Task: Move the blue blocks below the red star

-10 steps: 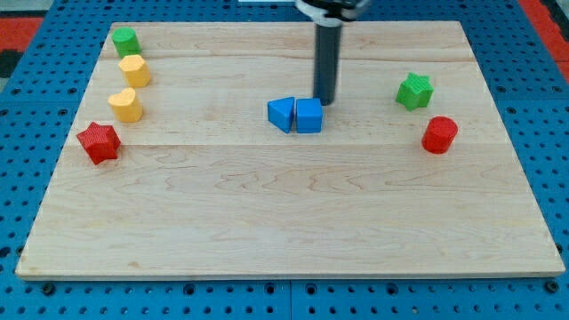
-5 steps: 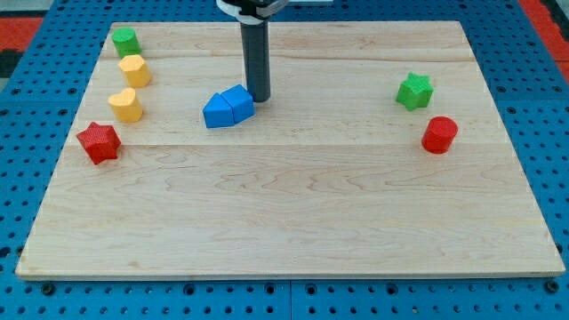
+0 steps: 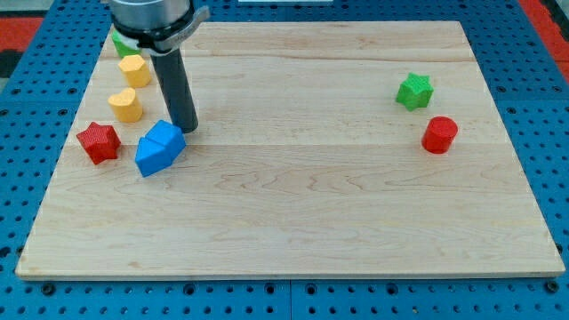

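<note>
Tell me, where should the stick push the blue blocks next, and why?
Probably a short push toward the view's bottom left. My tip sits at the upper right of the two touching blue blocks, which lie just right of the red star, not yet below it.

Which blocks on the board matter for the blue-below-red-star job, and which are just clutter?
In the job:
- blue blocks, two pressed together
- red star, to their left in the view
- my tip, at the blue pair's upper right edge

Lying about:
- two yellow blocks
- green block, partly hidden
- green star
- red cylinder
</note>
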